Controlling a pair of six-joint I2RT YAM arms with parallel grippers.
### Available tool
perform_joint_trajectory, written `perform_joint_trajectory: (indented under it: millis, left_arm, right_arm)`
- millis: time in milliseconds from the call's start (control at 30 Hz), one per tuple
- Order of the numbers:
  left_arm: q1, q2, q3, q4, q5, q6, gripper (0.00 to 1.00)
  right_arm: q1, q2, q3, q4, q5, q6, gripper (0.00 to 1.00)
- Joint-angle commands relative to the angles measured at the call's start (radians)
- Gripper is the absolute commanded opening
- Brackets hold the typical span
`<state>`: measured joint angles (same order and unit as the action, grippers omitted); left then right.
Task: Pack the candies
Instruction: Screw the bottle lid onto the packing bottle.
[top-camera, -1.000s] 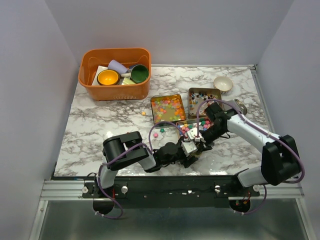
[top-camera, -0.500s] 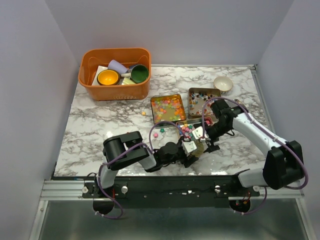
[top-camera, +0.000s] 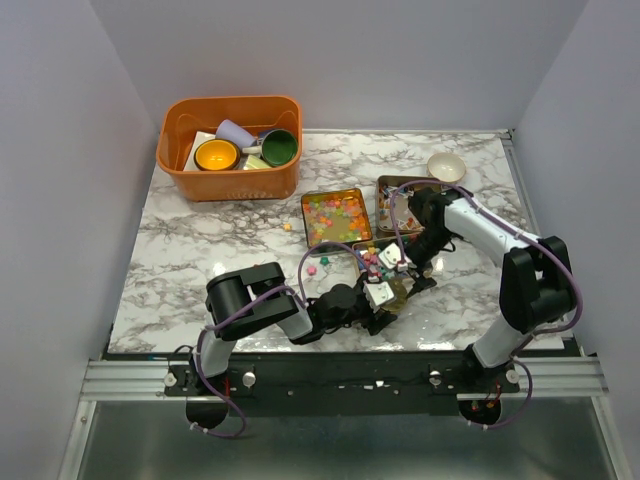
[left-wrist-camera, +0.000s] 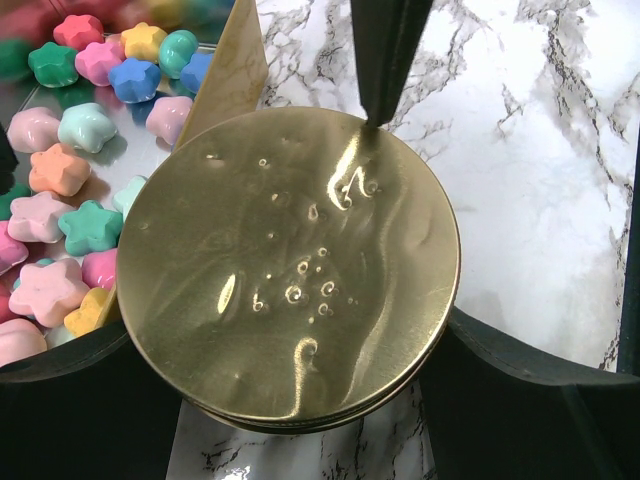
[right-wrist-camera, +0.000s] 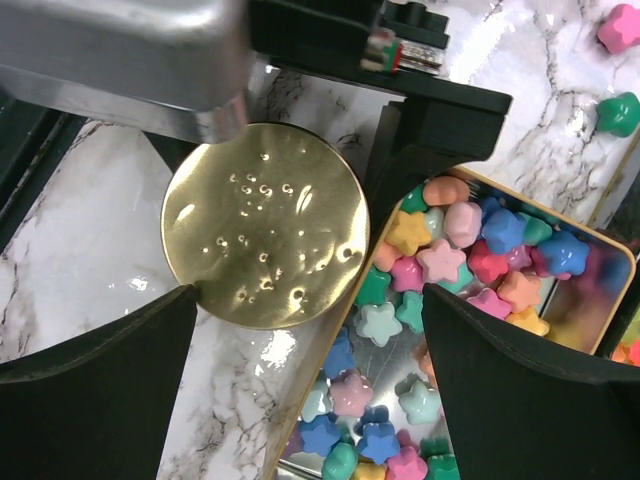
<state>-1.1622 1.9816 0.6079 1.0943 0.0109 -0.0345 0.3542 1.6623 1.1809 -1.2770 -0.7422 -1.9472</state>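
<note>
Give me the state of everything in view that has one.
round gold metal lid: gripped at its edges, face up.
left gripper: shut on the lid.
right gripper: open, empty, over the lid.
rectangular gold tin of star-shaped candies: open, partly filled.
rectangular tin of pastel candies: open, filled.
tin of wrapped candies: open, partly hidden.
loose candies: outside the tins, unpacked.
small white bowl: upright.
</note>
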Motion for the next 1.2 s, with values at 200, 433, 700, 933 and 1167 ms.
perform_joint_trajectory:
  millis: [200, 433, 700, 933, 1167]
  left_arm:
    - [0.018, 0.085, -0.037, -0.307, -0.051, 0.004, 0.00]
    - [0.016, 0.083, -0.037, -0.312, -0.045, 0.004, 0.00]
    - [0.016, 0.082, -0.037, -0.309, -0.048, 0.005, 0.00]
    - [0.016, 0.074, -0.042, -0.306, -0.058, 0.010, 0.00]
    - [0.015, 0.072, -0.040, -0.309, -0.068, 0.025, 0.00]
  right_arm:
    - [0.019, 0.014, -0.009, -0.130, 0.046, -0.156, 1.00]
    - [0.072, 0.028, -0.029, -0.030, 0.021, -0.116, 1.00]
    - [0.100, 0.062, -0.024, -0.012, 0.029, -0.081, 0.98]
    - [0.100, 0.013, -0.121, 0.117, 0.061, 0.062, 0.81]
    - [0.100, -0.097, -0.268, 0.266, 0.101, 0.261, 0.72]
